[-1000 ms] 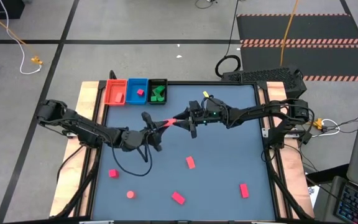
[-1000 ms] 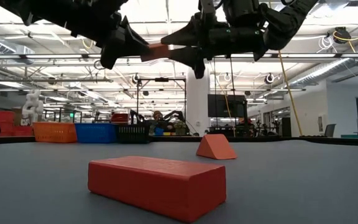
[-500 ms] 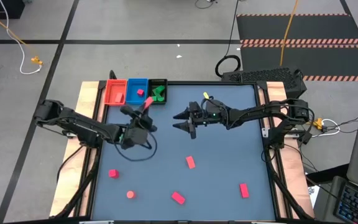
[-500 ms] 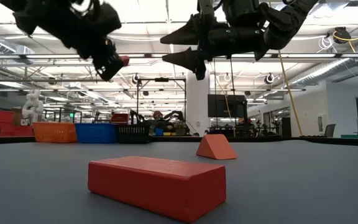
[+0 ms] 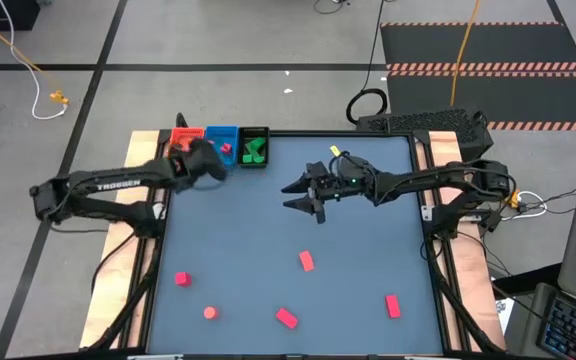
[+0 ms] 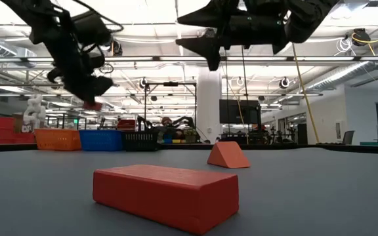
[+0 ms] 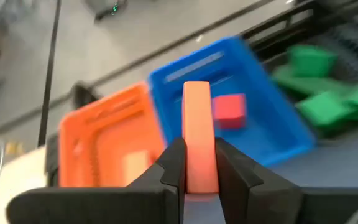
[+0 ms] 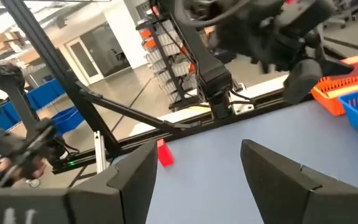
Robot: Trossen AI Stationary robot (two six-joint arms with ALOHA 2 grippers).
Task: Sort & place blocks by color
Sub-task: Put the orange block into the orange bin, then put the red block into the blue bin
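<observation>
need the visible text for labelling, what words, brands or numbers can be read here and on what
"TROSSEN": white letters along the left arm, high view.
Nothing else is legible: the blocks, the orange tray, the blue tray and the black tray show no lettering, and the signs in the room behind the table are too small or blurred to read.

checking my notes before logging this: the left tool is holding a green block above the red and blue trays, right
Not quite: the left tool holds a salmon-orange bar block, not a green one. It does hang above the small red tray and the small blue tray. The left wrist view shows this.
</observation>
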